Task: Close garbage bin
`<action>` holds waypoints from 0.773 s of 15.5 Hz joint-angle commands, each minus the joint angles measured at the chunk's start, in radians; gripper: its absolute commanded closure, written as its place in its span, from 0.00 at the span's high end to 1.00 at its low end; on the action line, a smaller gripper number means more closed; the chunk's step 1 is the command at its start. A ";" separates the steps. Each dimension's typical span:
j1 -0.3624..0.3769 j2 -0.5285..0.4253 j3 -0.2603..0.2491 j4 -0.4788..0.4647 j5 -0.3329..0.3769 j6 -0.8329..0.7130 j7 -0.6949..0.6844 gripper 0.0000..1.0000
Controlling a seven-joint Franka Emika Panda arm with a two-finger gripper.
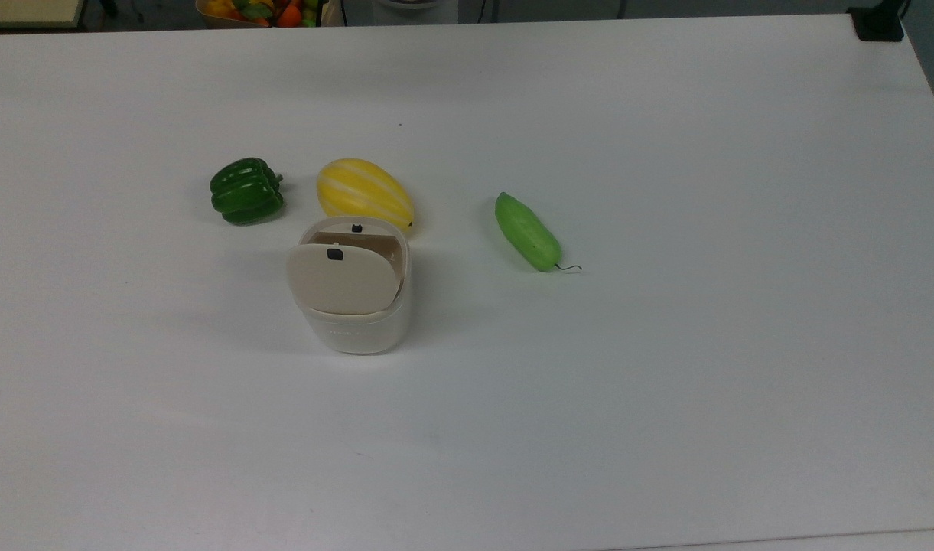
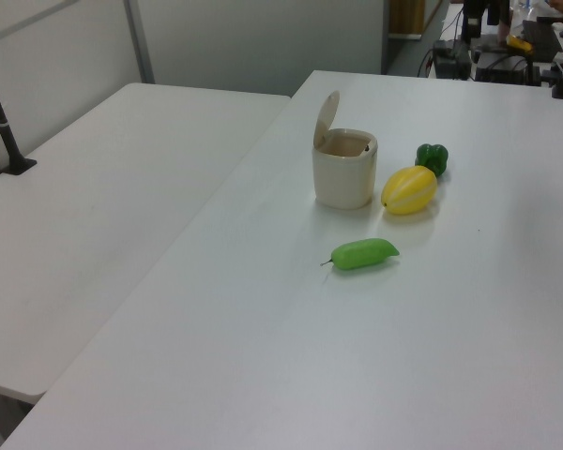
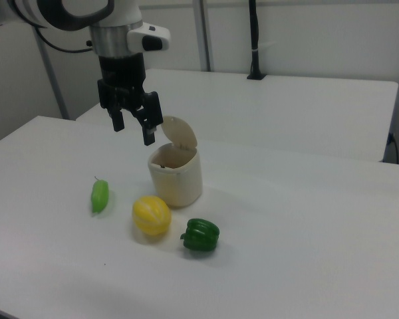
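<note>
Garbage bin (image 3: 176,176) standing open at the worktop (image 3: 306,232) centre, lid (image 3: 180,133) tilting up.
In the right view, the hand (image 3: 133,126) is hovering spread at upper left, beside the lid; the top view is showing the lid's black button (image 1: 334,254).

White arm (image 3: 66,13) with black joint bands, silver wrist collar, black gripper (image 3: 133,131) with two dark fingers (image 3: 149,136); a dark cable seemingly trails behind.

On the table (image 1: 665,383), the garbage bin (image 1: 356,325) is placed nearest in the top view, with its lid (image 1: 343,277) raised. The melon (image 1: 363,193) is set just behind it, the pepper (image 1: 245,191) to the top view's left of the melon, and the cucumber (image 1: 526,231) well apart to the top view's right.
</note>
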 commanded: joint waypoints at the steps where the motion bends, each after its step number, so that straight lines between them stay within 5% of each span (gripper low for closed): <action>1: -0.002 -0.013 -0.002 0.002 -0.018 -0.027 -0.003 1.00; 12: -0.001 -0.013 -0.001 0.002 -0.018 -0.039 -0.003 1.00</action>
